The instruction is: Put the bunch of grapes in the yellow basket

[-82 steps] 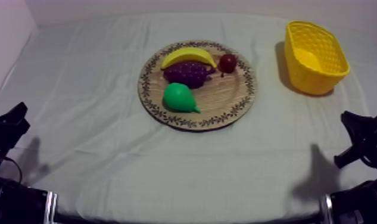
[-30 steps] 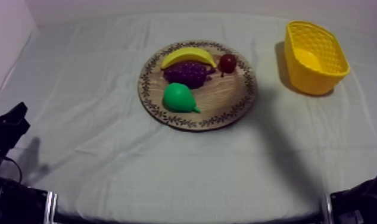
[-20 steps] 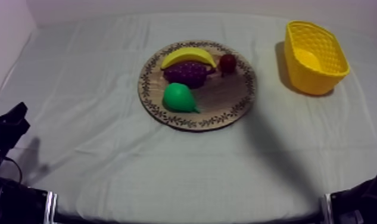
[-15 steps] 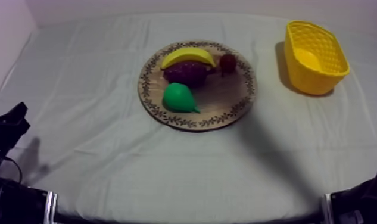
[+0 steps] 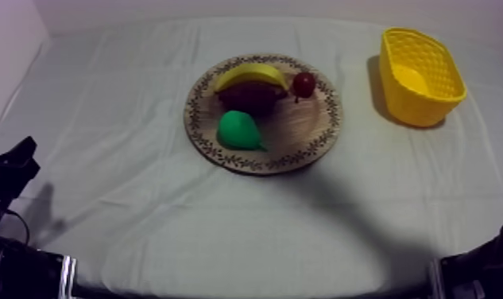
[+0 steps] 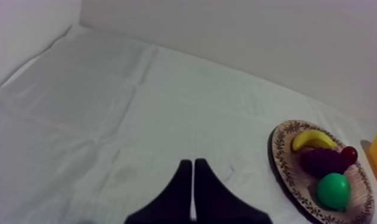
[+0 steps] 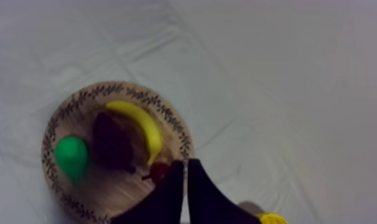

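The dark purple bunch of grapes (image 5: pixel 250 95) lies on the round wooden board (image 5: pixel 302 127) between a banana (image 5: pixel 252 75) and a green pear (image 5: pixel 238 130). A small red fruit (image 5: pixel 304 83) sits to their right. In the right wrist view my right gripper (image 7: pixel 184 170) is shut, a narrow wedge high above the board (image 7: pixel 83 96), its tips over the small red fruit (image 7: pixel 158 173) and beside the grapes (image 7: pixel 112 143). My left gripper (image 6: pixel 192 170) is shut over bare cloth, far from the board (image 6: pixel 280 155). The yellow basket (image 5: pixel 419 75) stands at the far right.
A broad shadow lies across the cloth and the board's near right. Part of my right arm (image 5: pixel 485 270) shows at the lower right edge. The left gripper (image 5: pixel 20 163) rests at the lower left edge. A wall runs behind the table.
My right gripper has left its resting place at the lower right of the top view. Its shadow has crept up the cloth onto the board and now darkens the grapes. The left arm is still.
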`<state>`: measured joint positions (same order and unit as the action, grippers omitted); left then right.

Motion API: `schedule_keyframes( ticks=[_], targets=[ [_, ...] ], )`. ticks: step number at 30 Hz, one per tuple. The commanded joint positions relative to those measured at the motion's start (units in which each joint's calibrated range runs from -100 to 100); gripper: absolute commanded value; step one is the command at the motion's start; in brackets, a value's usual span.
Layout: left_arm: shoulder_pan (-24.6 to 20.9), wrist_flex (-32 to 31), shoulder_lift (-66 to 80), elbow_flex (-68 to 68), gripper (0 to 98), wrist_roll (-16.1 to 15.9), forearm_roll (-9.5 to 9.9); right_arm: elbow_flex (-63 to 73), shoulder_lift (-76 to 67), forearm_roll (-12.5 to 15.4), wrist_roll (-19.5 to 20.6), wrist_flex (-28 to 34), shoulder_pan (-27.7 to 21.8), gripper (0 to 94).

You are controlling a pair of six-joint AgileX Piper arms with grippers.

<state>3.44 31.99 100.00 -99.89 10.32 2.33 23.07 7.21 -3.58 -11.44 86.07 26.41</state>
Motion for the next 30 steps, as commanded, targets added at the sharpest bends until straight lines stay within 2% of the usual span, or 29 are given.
schedule_keyframes(
  ticks=[1,11,18,25,30],
  targets=[
    [-0.01,0.03,0.00,0.00,0.1,0.01,-0.01,0.72,1.34,-0.02,-0.29,3.46,0.34,0.6],
    [-0.01,0.03,0.00,0.00,0.1,0.01,-0.01,2.74,7.10,1.28,-1.53,8.25,1.04,0.6],
    [-0.01,0.03,0.00,0.00,0.1,0.01,-0.01,2.03,8.28,1.74,-4.80,8.79,1.05,0.6],
    [-0.01,0.03,0.00,0.00,0.1,0.01,-0.01,2.48,8.55,2.92,-10.24,9.15,0.53,0.5],
    [-0.01,0.03,0.00,0.00,0.1,0.01,-0.01,2.42,8.70,3.42,-11.60,8.66,0.28,0.5]
  ],
)
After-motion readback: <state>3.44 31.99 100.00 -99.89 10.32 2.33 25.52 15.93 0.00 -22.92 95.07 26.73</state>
